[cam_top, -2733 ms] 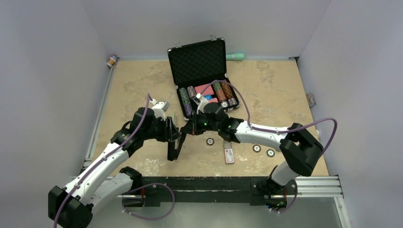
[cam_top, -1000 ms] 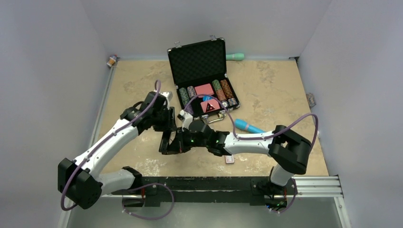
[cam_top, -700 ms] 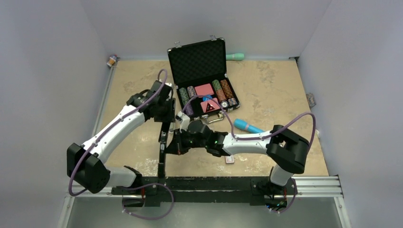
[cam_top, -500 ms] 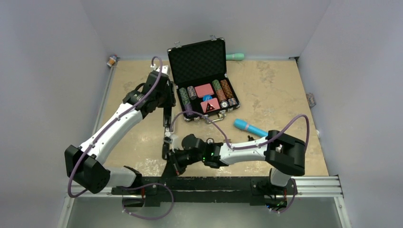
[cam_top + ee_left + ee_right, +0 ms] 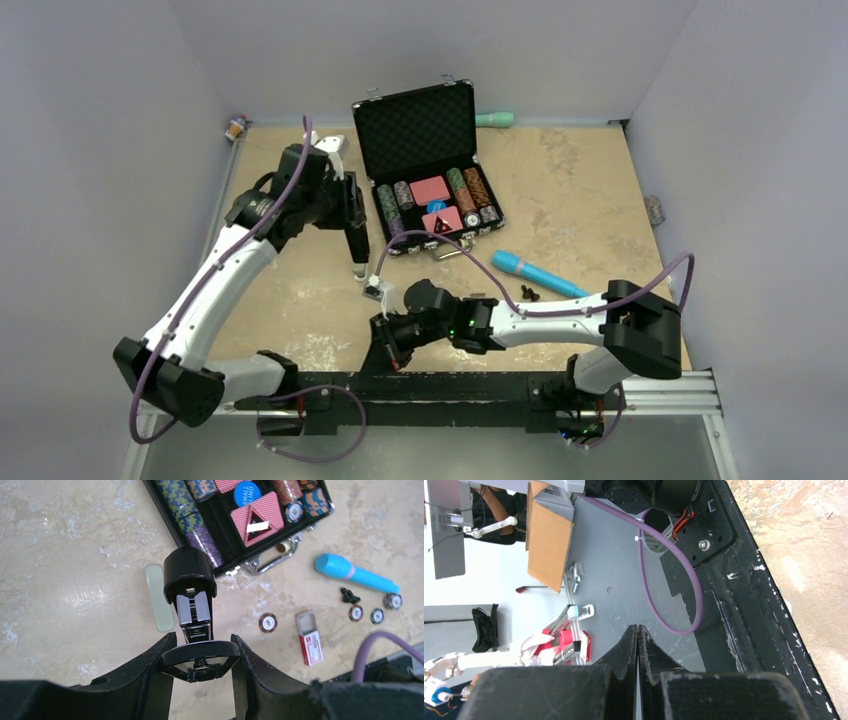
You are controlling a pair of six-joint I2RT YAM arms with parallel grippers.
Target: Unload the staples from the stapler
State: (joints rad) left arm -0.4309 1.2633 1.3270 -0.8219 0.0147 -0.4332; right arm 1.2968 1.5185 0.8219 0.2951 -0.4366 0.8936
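One stapler (image 5: 190, 575) was all the task turned on. You had it off the table, hanging flipped open just left of centre in the overhead view, near the lower left corner of the chip case (image 5: 415, 120). Your left gripper (image 5: 202, 641) was clamped across its rounded base, a finger (image 5: 150, 670) on each side. The metal channel and black cap pointed down toward the table (image 5: 60, 580). Whether staples sat in that channel could not be told.

Your right gripper (image 5: 638, 632) was at the bottom centre of the overhead view. Its fingers were pressed flat together with nothing visible between them, and it was aimed past the table's black near edge (image 5: 744, 610).

Just left of the stapler in the left wrist view lay a pale green strip (image 5: 159, 597). To the right were loose chips (image 5: 268, 622), a small red-and-white box (image 5: 310, 640) and a blue flashlight (image 5: 355, 573).

The likely trouble was the hold. Gripped only at the base, the stapler could swing or slip if you moved fast. Any staples shaken out would scatter among the chips, and a strip pulled toward that near edge could drop off the table.
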